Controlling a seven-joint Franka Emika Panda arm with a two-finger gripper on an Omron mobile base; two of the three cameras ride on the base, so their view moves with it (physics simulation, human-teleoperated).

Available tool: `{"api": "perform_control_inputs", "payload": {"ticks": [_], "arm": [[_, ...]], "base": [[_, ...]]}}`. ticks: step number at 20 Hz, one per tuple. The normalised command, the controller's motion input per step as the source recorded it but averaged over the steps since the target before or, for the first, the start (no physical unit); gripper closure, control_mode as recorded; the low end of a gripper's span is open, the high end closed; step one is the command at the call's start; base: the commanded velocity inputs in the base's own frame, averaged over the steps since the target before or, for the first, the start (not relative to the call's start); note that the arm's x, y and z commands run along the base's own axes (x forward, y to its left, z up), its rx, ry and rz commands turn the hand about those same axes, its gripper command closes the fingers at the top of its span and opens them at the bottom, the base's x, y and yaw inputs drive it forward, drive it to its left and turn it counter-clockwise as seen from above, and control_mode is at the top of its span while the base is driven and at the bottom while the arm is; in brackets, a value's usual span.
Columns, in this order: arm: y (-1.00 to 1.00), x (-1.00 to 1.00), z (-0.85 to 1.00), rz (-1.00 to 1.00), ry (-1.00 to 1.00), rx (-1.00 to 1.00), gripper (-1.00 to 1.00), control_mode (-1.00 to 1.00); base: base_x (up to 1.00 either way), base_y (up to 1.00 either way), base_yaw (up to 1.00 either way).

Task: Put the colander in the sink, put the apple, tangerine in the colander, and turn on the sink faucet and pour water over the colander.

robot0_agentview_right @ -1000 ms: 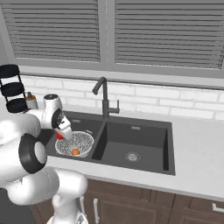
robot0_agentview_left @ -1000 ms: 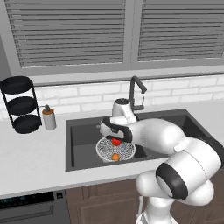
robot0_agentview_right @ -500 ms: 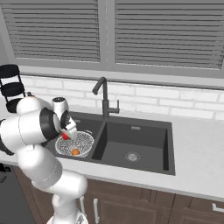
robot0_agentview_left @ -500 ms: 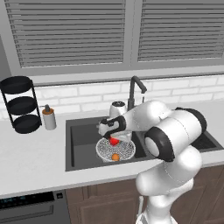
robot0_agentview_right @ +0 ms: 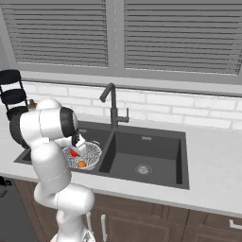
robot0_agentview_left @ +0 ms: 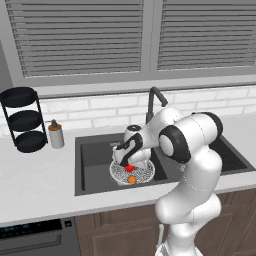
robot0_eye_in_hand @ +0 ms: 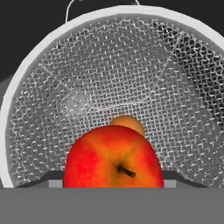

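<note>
The colander [robot0_agentview_left: 118, 175] [robot0_agentview_right: 93, 150] [robot0_eye_in_hand: 131, 70] sits in the left basin of the sink [robot0_agentview_left: 94, 156] [robot0_agentview_right: 150, 152]. The orange tangerine [robot0_agentview_left: 132, 179] [robot0_agentview_right: 82, 164] [robot0_eye_in_hand: 128, 123] lies on its mesh. My gripper [robot0_agentview_left: 128, 163] [robot0_agentview_right: 74, 150] [robot0_eye_in_hand: 113, 180] is shut on the red apple [robot0_agentview_left: 129, 168] [robot0_agentview_right: 73, 153] [robot0_eye_in_hand: 113, 158], held low over the colander, just above the tangerine. The apple's stem end faces the hand camera. The sink faucet [robot0_agentview_left: 153, 100] [robot0_agentview_right: 112, 106] rises behind the divider, its spout bent forward over the divider.
A black three-tier rack [robot0_agentview_left: 24, 120] [robot0_agentview_right: 11, 94] and a white pump bottle [robot0_agentview_left: 56, 134] stand on the counter left of the sink. My arm's elbow bulks over the sink's middle. The right basin holds just its drain [robot0_agentview_right: 142, 168].
The arm's elbow has swung from low at the right to upright over the sink. The gripper with the apple has sunk slightly toward the colander.
</note>
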Motion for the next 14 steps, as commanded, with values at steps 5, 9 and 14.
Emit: {"api": "perform_control_inputs", "payload": {"ticks": [5,9,14], "arm": [[0.00,0.05,-0.22,0.00,0.00,0.00,1.00,-1.00],[0.00,0.07,-0.24,0.00,-0.02,0.00,1.00,-1.00],[0.00,0.09,-0.25,0.00,-0.02,0.00,1.00,-1.00]], "base": [[0.00,0.00,0.00],[0.00,0.00,0.00],[0.00,0.00,0.00]]}}
